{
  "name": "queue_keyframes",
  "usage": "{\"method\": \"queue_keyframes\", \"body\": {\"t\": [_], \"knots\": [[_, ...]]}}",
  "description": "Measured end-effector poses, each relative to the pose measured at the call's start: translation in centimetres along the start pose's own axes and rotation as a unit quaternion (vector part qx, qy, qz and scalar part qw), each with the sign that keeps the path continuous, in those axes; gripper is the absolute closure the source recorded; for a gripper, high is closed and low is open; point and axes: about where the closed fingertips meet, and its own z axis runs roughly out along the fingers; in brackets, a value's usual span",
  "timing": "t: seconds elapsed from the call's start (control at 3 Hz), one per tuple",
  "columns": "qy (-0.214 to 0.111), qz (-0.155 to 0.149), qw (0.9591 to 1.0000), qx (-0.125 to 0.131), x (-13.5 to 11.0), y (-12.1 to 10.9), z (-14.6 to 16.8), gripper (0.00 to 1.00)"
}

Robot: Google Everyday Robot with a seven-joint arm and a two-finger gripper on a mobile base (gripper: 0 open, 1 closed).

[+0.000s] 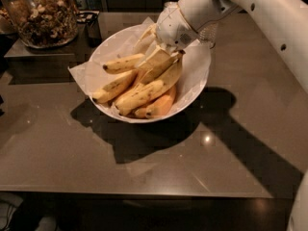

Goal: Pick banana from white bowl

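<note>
The jaws are clamping the right end of the banana, which is lying atop the pile. The gripper is hanging inside the white bowl. The step is calling for a slow, vertical lift, keeping the free end from dragging the neighbouring bananas or the paper lining.
</note>
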Motion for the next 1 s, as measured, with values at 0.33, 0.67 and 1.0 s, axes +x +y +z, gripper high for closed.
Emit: {"method": "queue_keyframes", "body": {"t": [0.33,0.67,1.0], "knots": [[0.017,0.006,0.9994,0.029,-2.0,2.3,-3.7,1.0],[0.041,0.017,0.9968,0.067,-4.3,5.4,-7.3,1.0],[0.054,0.03,0.9931,0.1,-5.9,8.4,-9.8,1.0]]}}
